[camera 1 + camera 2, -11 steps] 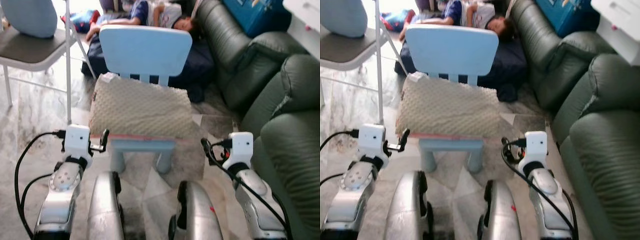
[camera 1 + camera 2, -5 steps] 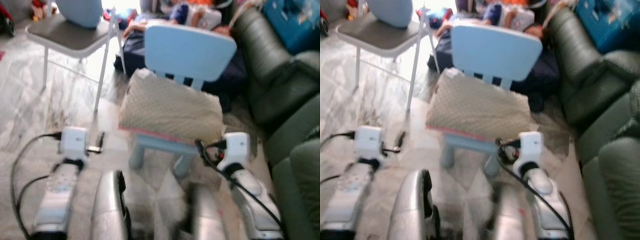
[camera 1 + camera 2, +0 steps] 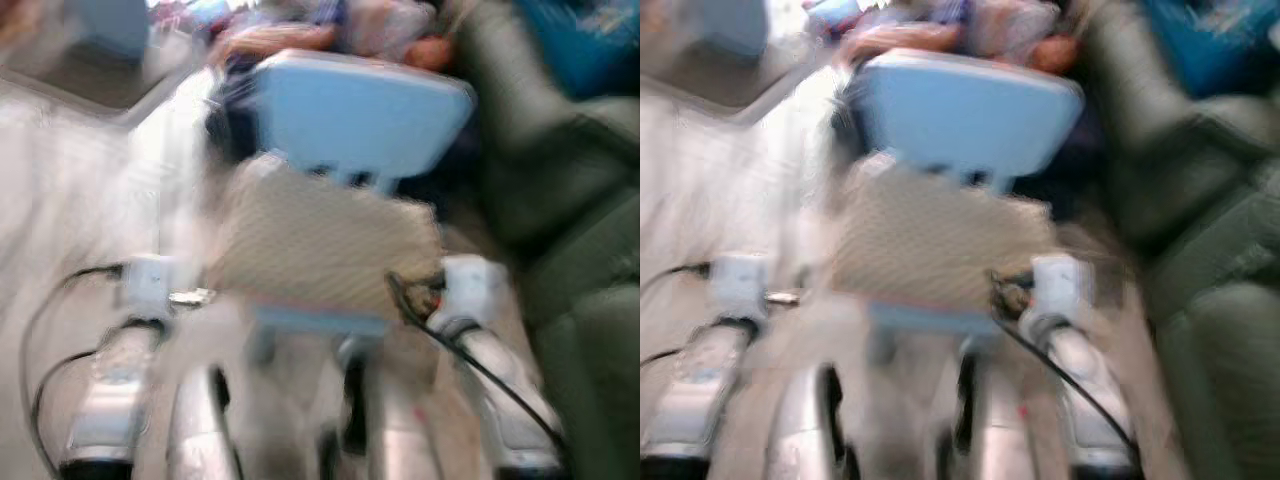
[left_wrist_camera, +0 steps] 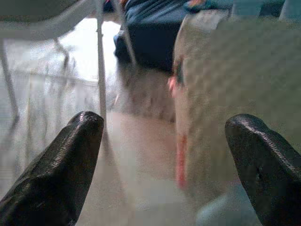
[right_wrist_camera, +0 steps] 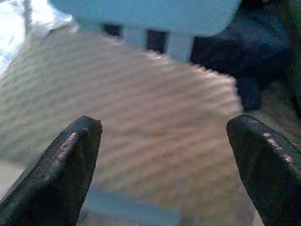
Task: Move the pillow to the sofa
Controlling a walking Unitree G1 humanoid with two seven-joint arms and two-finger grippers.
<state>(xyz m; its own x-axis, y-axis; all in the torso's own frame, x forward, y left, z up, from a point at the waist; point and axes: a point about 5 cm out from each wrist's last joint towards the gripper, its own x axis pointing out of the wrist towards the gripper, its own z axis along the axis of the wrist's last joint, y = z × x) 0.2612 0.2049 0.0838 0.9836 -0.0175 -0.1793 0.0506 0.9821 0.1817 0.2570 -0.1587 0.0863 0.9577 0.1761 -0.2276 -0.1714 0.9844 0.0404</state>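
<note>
We have closed in on the pillow [image 3: 325,240], which lies on the blue chair [image 3: 360,115] at twelve o'clock with the sofa [image 3: 570,250] at two, left gripper [image 4: 169,155] and right gripper [image 5: 164,160] both wide open, empty, ready to grasp.

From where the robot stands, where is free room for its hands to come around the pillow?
Open floor lies beside the beige textured pillow, at its left end, before the open left hand. The right hand, also open, looks onto the pillow's bare top. Behind is crowded: the light blue plastic chair back stands close.
</note>
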